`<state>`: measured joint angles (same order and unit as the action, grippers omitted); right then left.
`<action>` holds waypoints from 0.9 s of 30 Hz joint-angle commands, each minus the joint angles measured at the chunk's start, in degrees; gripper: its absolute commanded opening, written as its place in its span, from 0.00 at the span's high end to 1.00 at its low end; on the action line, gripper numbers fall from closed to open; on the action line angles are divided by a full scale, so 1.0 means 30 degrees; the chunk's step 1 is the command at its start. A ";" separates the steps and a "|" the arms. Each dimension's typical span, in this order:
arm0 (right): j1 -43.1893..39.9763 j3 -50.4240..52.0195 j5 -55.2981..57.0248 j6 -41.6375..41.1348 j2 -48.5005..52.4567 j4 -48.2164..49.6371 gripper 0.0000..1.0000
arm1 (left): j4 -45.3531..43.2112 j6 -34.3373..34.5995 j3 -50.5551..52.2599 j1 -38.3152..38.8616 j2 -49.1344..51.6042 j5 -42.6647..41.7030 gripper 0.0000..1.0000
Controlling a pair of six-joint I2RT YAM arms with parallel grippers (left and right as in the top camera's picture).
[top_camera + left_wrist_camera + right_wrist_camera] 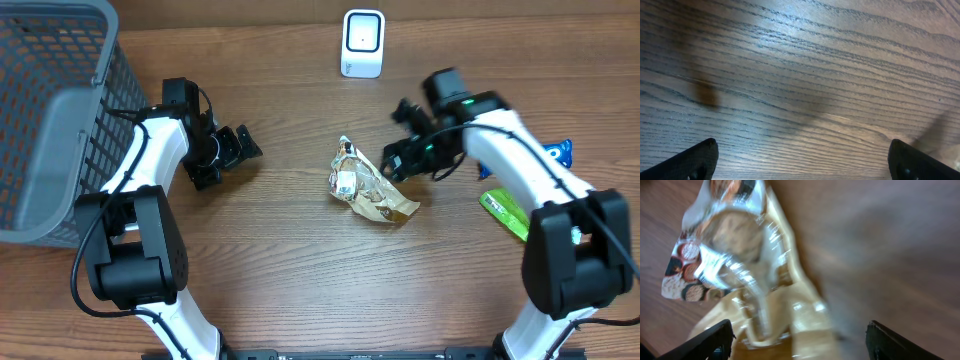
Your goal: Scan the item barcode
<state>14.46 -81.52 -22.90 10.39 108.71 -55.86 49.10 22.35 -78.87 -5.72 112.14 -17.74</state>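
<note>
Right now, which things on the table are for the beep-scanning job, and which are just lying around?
For the job:
- crinkly snack bag, in the middle
- white scanner, at the far edge
- right gripper, open beside the bag

Just lying about:
- grey basket
- green packet
- blue packet
- left gripper, open over bare wood

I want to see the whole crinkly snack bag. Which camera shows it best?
The overhead view: the crinkly tan-and-clear plastic snack bag lies whole and sharp on the wooden table. The right wrist view shows it close up, but blurry and cut off at the edges. The left wrist view shows mostly table wood, with a bit of the bag at the lower right corner.
</note>
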 commanded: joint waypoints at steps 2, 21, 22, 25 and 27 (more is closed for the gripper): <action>-0.1392 -0.0109 -0.5064 0.6054 0.0372 0.0663 0.14 | -0.0029 -0.0029 -0.0277 0.0036 0.0007 0.0109 0.00; 0.2062 0.0474 -0.7220 0.7686 0.4226 0.0984 0.14 | -0.0029 -0.0022 -0.0277 0.0036 0.0007 0.0109 0.00; 0.2302 0.0801 -0.6841 0.7592 0.4306 0.1253 0.15 | -0.0029 -0.0022 -0.0277 0.0036 0.0007 0.0109 0.00; 0.2943 0.2004 -0.5479 0.5931 0.4612 0.2892 0.25 | -0.0029 -0.0029 -0.0277 0.0036 0.0007 0.0109 0.00; 0.3191 0.2601 -0.5384 0.5158 0.4750 0.3752 0.39 | -0.0029 -0.0029 -0.0277 0.0036 0.0007 0.0109 0.00</action>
<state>22.33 -77.36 -43.40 30.46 121.30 -45.82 49.10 22.35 -78.87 -5.72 112.14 -17.74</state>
